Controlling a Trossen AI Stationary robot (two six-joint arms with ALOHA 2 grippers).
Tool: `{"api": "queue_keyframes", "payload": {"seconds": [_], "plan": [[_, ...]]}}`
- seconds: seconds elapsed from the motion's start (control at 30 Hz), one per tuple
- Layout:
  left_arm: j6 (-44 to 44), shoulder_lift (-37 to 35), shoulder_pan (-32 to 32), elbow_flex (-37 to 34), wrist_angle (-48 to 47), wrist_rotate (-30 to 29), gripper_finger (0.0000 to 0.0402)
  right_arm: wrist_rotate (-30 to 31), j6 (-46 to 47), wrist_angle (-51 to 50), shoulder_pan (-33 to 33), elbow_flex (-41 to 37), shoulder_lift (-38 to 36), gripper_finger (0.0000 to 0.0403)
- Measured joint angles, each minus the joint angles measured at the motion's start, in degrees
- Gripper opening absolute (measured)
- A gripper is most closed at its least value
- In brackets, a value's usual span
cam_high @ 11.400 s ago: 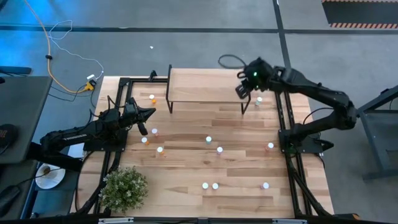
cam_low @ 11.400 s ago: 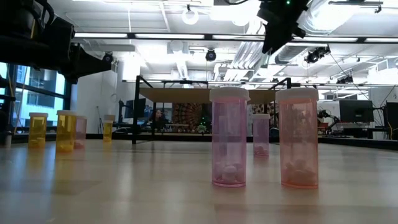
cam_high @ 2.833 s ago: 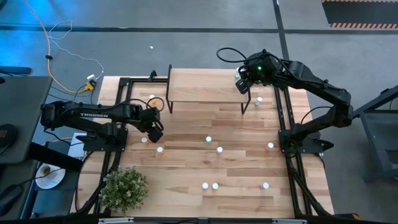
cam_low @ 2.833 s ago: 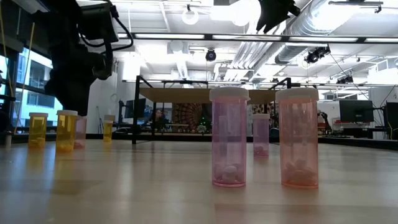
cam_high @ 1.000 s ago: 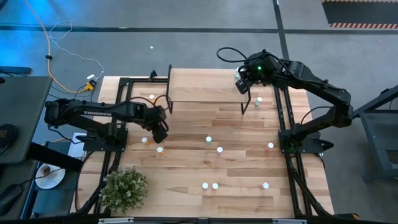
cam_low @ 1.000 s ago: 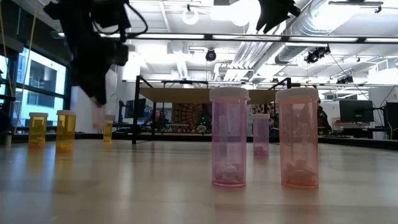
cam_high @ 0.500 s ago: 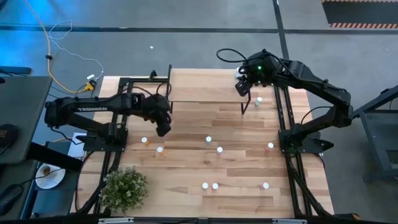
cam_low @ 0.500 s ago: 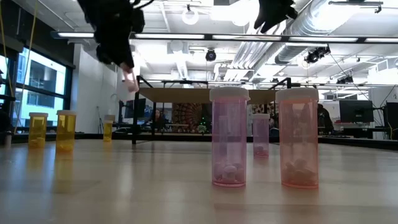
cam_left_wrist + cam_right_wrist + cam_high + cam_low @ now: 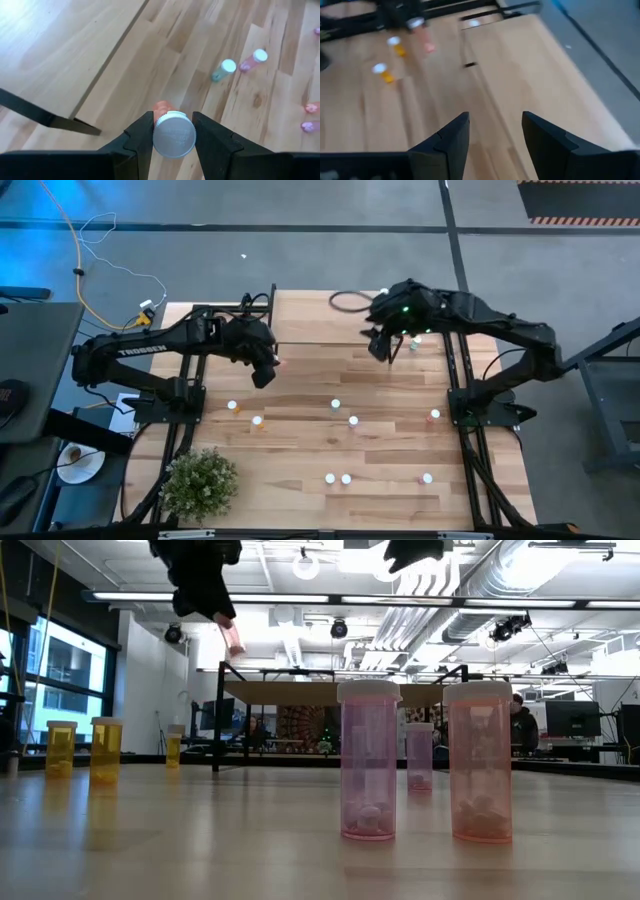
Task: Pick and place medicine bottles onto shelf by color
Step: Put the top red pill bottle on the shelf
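The left gripper [image 9: 173, 134] is clamped on a bottle [image 9: 173, 133], fingers pressing either side just under its white cap, so the cap faces the wrist camera and the reddish-pink body points away toward the desk. In the high view this gripper [image 9: 266, 370] hangs over the desk just off the shelf's [image 9: 325, 315] front left corner; in the low view the bottle [image 9: 232, 638] tilts out below the dark fingers, well clear of the desk. Holding it by the neck leaves the base free, which I judge suits setting it down upright on the shelf. The carry looks well along; the placing itself is not yet done.

The right gripper [image 9: 492, 132] stands open and empty, above the shelf's front right corner in the high view [image 9: 384, 346], probably waiting or heading for its own pick.

Other bottles stand loose on the desk: a teal one [image 9: 222, 70] and a pink one [image 9: 252, 59] side by side toward the middle, yellow ones [image 9: 105, 749] near the left edge, and two pink ones [image 9: 368, 760] close to the low camera.

The held bottle's body is mostly hidden behind its cap, so its colour may be red or pink. The right wrist view is smeared, and from above the bottles show mostly as white caps.
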Motion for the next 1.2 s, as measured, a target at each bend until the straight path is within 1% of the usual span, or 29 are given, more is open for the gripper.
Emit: {"api": "queue_keyframes", "payload": {"seconds": [0.2,0.43,0.53,0.6,0.7,0.77,0.9,1.1,1.2], "plan": [[1.2,0.0,-0.1,0.3,1.0,0.0,0.0117,-4.4,-4.0,3.6,2.3,0.0,4.8,0.0174],[3.0,0.0,-0.1,0.3,3.1,0.0,0.0117,-5.7,-8.5,9.6,4.6,0.0,7.9,0.0174],[3.1,0.0,-0.1,0.3,3.8,0.0,0.0117,-5.3,-8.5,11.3,6.1,0.0,9.1,0.0174],[3.2,0.0,-0.1,0.3,4.0,0.0,0.0117,-1.9,-7.4,12.2,7.6,0.0,9.9,0.0174],[3.9,0.0,-0.1,0.3,4.0,-0.1,0.0117,6.3,-6.0,12.6,10.6,0.0,11.3,0.0174],[4.0,0.0,-0.1,0.3,4.0,-0.1,0.0117,10.6,-5.2,12.7,12.7,0.0,12.1,0.0174],[4.0,0.0,-0.1,0.3,4.0,-0.2,0.0117,15.9,-3.7,11.2,16.1,0.0,13.1,0.0174],[4.0,0.0,-0.1,0.3,4.0,-0.2,0.0117,25.7,3.2,2.3,19.1,0.0,13.2,0.0174],[4.0,0.0,-0.1,0.3,4.0,-0.2,0.0117,29.8,5.7,2.5,20.2,-3.8,12.7,0.0174]]}}
